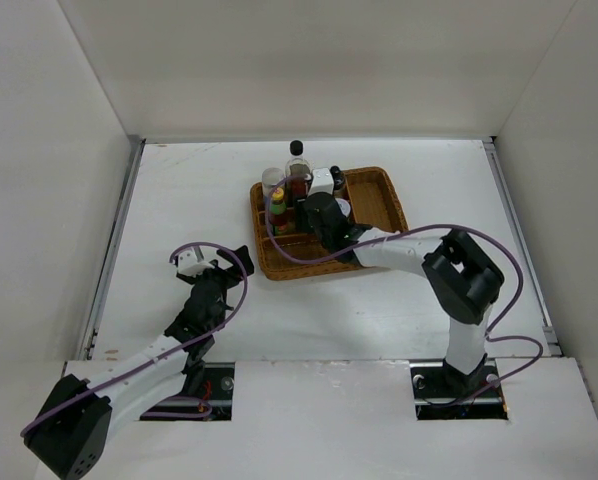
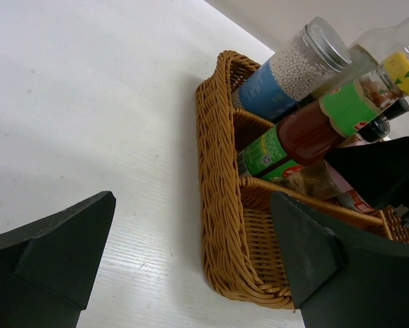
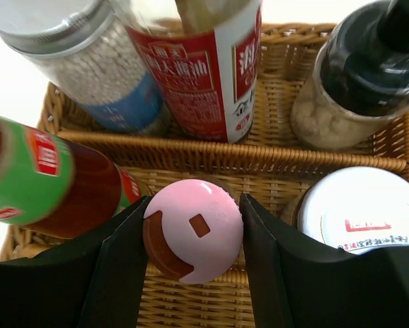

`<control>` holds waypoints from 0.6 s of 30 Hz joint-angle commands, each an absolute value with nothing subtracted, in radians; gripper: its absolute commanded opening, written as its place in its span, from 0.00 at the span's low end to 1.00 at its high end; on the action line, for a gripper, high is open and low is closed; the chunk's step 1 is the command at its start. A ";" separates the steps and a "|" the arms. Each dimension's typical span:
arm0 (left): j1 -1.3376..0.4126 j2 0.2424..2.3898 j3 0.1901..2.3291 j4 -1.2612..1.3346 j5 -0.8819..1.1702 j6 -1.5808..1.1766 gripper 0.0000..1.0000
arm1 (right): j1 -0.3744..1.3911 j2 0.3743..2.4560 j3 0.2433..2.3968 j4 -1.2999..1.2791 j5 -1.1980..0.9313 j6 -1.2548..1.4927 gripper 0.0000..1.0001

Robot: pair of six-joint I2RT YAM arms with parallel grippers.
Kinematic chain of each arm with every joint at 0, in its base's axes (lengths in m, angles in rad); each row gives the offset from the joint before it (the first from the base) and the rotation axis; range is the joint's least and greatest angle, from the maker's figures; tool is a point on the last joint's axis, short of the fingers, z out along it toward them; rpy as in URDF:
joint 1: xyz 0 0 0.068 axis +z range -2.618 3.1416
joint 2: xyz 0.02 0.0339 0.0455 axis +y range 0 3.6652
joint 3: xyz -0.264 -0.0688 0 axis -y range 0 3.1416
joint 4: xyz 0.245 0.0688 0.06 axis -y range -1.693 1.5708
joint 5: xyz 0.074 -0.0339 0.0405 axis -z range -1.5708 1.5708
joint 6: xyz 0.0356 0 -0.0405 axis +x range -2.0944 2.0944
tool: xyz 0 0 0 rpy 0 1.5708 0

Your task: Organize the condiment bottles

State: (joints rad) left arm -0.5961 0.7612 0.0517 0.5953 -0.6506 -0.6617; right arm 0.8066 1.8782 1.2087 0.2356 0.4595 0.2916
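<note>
The right hand [image 3: 194, 208] was clamped on the pink-capped bottle [image 3: 191, 236], one finger pressing each side of its round cap. This bottle stood upright in the middle compartment of the wicker tray [image 3: 273, 160], between the yellow-capped red sauce bottle [image 3: 47, 178], which leaned over at one side, and a white-lidded jar [image 3: 365, 208] at the other side. Behind the woven divider stood a jar of white beads [image 3: 88, 48], a tall red-labelled bottle [image 3: 204, 68] and a dark-capped shaker [image 3: 355, 75].

Whether the base already sat on the tray floor, the pictures did not show. In my judgement the step was to place this bottle, so the hand should go down straight until the base rests firmly, and only then open a little. The neighbours were very near, so wide fingers could push the leaning sauce bottle; a straight lift upward seemed safest.

The left hand [image 2: 192, 205] waited over the counter [image 2: 88, 102] beside the tray, its fingers wide apart and holding nothing.
</note>
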 commanded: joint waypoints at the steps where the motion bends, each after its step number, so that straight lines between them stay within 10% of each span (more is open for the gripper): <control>1: -0.588 0.756 0.025 0.637 -0.649 -0.660 1.00 | 0.792 1.878 1.206 0.273 0.430 0.311 0.56; 9: -0.588 0.755 0.028 0.635 -0.640 -0.657 1.00 | 0.794 1.714 1.151 0.274 0.388 0.314 0.93; 18: -0.567 0.706 0.031 0.631 -0.571 -0.652 1.00 | 0.704 1.335 0.852 0.438 0.500 0.330 1.00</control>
